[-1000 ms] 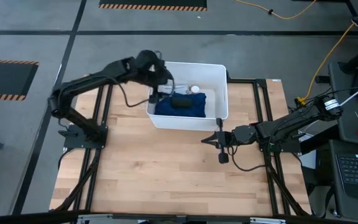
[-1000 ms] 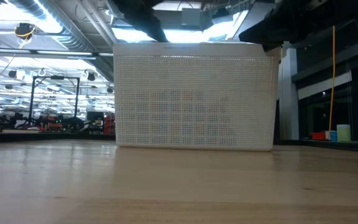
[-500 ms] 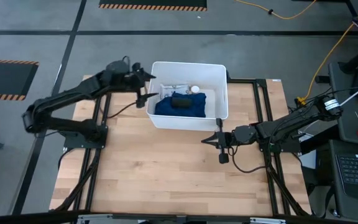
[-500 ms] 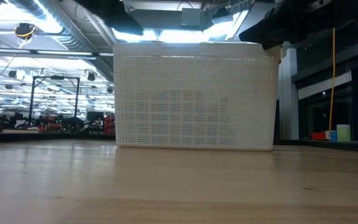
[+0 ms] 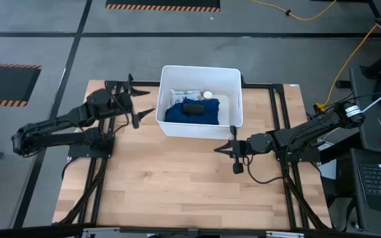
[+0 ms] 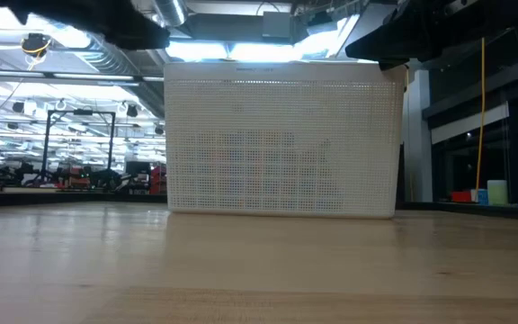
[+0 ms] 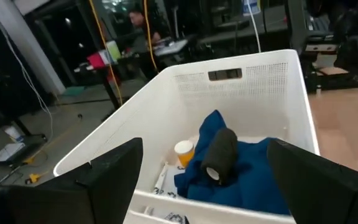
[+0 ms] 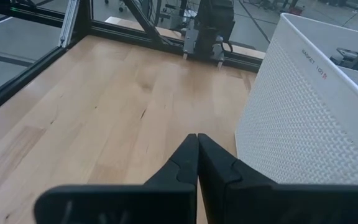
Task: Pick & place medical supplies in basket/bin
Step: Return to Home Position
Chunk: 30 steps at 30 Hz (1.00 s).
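Seen from above, the white bin (image 5: 237, 99) stands at the far middle of the worktop (image 5: 177, 192), probably so that either arm can reach it. All four supplies lie inside. The blue cloth (image 5: 190, 119) covers the near part of the floor, and the black oblong (image 5: 192, 108) rests on top of it. The white cap (image 5: 207, 95) and the white packet (image 5: 179, 96) sit toward the far wall. No supply shows on the boards, so I judge the sorting done and only the parking of the arms to remain. The left claw (image 5: 143, 102) hangs just outside the bin's left wall, spread wide and empty, aimed at the bin. That pose, clear of the rim, suits a retreat to rest. The right claw (image 5: 220, 149) waits near the bin's near right corner, apart from it.

At worktop height, the bin's perforated wall fills the middle and hides its load. Dark arm parts cross the upper edge, well above the boards.

In the left wrist view, the two fingers (image 7: 114, 168) stand far apart with nothing between them. Beyond them the oblong lies cradled in a fold of the cloth, so it looks unlikely to roll. The cap is just beside it, with the packet against the wall.

In the right wrist view, the fingers (image 8: 188, 158) are pressed together on nothing, well above bare worktop beside the bin's wall. It is a tucked pose that keeps this arm out of the other's way.
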Motion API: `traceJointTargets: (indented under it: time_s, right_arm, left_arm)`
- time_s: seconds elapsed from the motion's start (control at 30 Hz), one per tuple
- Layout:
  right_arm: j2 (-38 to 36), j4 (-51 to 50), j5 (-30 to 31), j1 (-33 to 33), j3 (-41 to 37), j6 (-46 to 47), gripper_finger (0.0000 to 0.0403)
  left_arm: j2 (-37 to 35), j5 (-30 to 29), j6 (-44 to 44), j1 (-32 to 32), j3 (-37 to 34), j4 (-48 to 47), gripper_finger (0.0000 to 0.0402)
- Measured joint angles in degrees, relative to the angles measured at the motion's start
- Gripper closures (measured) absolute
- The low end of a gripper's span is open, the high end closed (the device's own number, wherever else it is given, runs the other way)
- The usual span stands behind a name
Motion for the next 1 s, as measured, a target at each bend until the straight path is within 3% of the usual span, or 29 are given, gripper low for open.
traceJointTargets:
  time_s: [0.17,0.37,0.77,1.0]
  right_arm:
    - [0.0,0.11,0.02,0.0,0.0,0.13,0.0395]
    - [0.0,0.39,0.02,0.0,0.0,0.15,0.0395]
    - [0.0,1.16,0.04,0.0,0.0,-0.07,0.0395]
    - [-0.85,4.5,0.15,-0.02,0.0,0.12,0.0395]
  left_arm:
    - [-5.51,-6.12,-0.22,-3.37,-6.88,3.21,0.0065]
    - [-14.6,-9.5,-1.38,-6.93,-16.0,8.09,0.0065]
    - [-33.51,-10.81,-2.03,-7.62,-26.82,7.61,0.0065]
    - [-35.52,-14.85,-0.99,-7.55,-29.96,8.3,0.0065]
